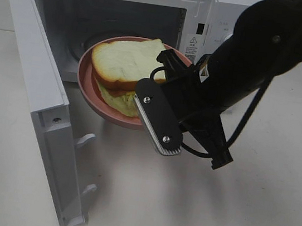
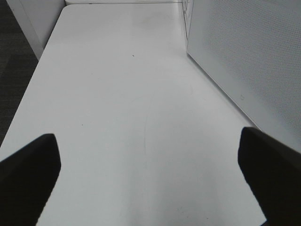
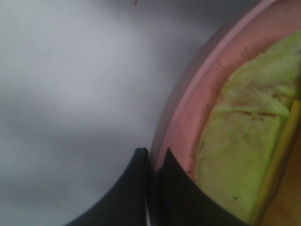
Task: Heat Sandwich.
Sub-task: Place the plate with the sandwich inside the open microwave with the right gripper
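The sandwich (image 1: 125, 61), pale bread over a green lettuce leaf (image 3: 240, 155), lies on a round pink plate (image 1: 85, 90). The plate hangs tilted at the mouth of the open microwave (image 1: 121, 7), above the table. My right gripper (image 1: 140, 107) is shut on the plate's near rim; in the right wrist view the gripper (image 3: 150, 157) pinches the pink plate edge (image 3: 188, 108) between its black fingertips. My left gripper (image 2: 150, 174) stands open over bare table with nothing between its fingers (image 2: 28, 172); the high view does not show it.
The microwave door (image 1: 36, 91) swings out toward the front left, its latch hooks on the inner side. A white perforated panel of the microwave (image 2: 249, 52) stands close beside the left gripper. White table (image 1: 144, 202) lies in front of the microwave.
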Motion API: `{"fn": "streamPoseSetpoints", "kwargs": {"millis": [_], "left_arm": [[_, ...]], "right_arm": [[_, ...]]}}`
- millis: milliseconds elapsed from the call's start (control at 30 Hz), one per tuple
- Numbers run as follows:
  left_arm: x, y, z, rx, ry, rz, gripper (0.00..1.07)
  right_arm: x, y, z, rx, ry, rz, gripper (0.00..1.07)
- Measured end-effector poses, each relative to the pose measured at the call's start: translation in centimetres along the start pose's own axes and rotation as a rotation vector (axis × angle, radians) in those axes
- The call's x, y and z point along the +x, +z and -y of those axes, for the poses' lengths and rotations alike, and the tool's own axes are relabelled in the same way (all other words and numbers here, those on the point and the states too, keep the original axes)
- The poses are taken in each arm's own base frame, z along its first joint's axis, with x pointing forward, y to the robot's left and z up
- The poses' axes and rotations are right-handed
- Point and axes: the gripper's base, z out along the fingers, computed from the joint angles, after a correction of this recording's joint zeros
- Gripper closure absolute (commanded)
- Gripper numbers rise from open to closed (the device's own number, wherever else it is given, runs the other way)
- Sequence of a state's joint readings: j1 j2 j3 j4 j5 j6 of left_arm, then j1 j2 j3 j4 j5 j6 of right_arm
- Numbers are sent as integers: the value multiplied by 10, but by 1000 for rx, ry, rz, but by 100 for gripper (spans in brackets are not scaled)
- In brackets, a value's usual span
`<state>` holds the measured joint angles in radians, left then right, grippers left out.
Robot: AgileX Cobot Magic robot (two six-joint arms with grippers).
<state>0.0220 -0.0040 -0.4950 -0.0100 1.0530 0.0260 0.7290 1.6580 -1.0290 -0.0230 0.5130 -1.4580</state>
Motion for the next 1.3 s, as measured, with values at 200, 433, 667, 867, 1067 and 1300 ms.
{"fn": "streamPoseSetpoints", "kwargs": {"millis": [200, 433, 667, 867, 1067, 1300], "left_arm": [[0, 0, 0, 0, 0, 0, 9], [0, 0, 0, 0, 0, 0, 9], [0, 0, 0, 0, 0, 0, 9], [0, 0, 0, 0, 0, 0, 9], [0, 0, 0, 0, 0, 0, 9], [0, 0, 0, 0, 0, 0, 9]], "right_arm": [[-2, 10, 18, -32, 7, 1, 107], [-4, 16, 38, -37, 8, 0, 107], [-6, 26, 61, -42, 37, -1, 107], [-7, 31, 72, -51, 42, -3, 107], [-9, 40, 89, -33, 87, -2, 107], [-11, 52, 104, -35, 113, -4, 107]]}}
